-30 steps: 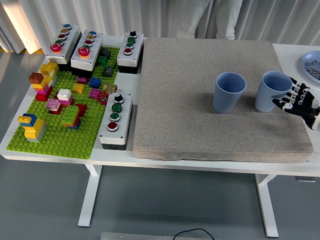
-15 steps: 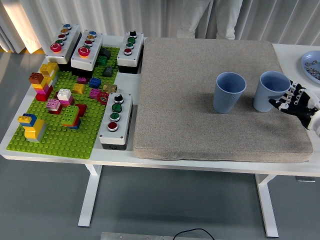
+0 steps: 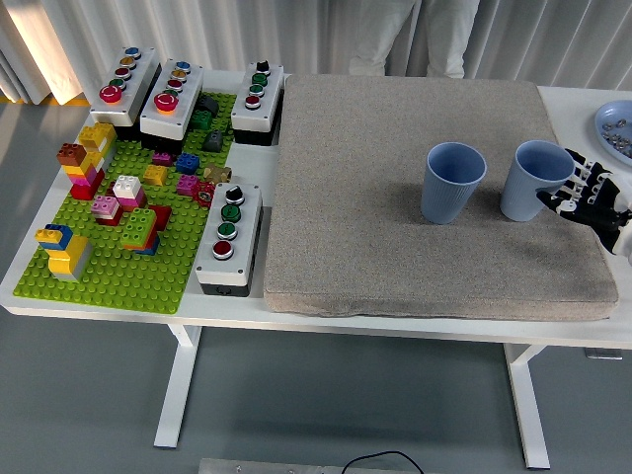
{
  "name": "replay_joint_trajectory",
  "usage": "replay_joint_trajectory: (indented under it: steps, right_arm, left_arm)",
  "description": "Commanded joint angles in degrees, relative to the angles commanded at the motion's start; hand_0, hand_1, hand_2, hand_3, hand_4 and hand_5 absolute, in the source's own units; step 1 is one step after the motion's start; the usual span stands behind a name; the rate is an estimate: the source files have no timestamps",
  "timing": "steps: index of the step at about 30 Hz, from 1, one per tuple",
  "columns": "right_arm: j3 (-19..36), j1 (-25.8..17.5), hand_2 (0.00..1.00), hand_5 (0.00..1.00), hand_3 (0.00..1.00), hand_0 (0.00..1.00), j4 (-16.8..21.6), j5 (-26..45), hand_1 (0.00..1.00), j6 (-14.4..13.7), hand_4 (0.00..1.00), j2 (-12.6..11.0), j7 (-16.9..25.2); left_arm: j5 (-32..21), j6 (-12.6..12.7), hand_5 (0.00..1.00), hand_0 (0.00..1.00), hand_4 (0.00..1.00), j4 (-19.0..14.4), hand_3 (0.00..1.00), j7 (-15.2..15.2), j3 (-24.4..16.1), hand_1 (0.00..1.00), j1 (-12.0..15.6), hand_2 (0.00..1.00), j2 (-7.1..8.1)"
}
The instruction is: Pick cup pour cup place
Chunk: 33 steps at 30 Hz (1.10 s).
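Right blue cup [image 3: 535, 181] stood upright on grey mat [image 3: 395, 197], near mat's right edge; long axis vertical. Right hand [image 3: 586, 196] seen at cup's right flank, fingers [image 3: 570, 187] spread and laid against wall, not yet wrapped round; grasp judged unfinished. Cup lies directly left of palm, so closure is to be made sideways. Left blue cup [image 3: 452, 182] just beside, apart, further left. Left hand not seen; right hand nearer.
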Motion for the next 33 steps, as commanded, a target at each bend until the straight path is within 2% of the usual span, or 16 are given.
replay_joint_trajectory:
  steps: [11,25,33]
  right_arm:
    - [-0.12,0.15,0.941,0.230,0.937,0.918,-0.36,0.53,0.896,0.08,0.825,0.09,0.32]
    - [-1.36,1.42,0.935,0.234,0.934,0.911,-3.71,2.31,0.892,-0.65,0.826,0.37,2.07]
    - [-0.99,1.41,0.935,0.234,0.932,0.909,-3.97,2.34,0.891,-0.78,0.826,0.43,2.27]
  left_arm:
    - [0.19,-0.01,0.951,0.738,0.516,0.00,0.655,0.00,-0.09,0.771,0.03,0.828,0.00]
    - [1.13,-0.05,0.950,0.738,0.517,0.00,0.655,0.16,-0.75,0.771,0.05,0.829,-0.11]
    - [1.01,-0.10,0.949,0.738,0.517,0.00,0.655,0.15,-0.58,0.771,-0.11,0.830,-0.09]
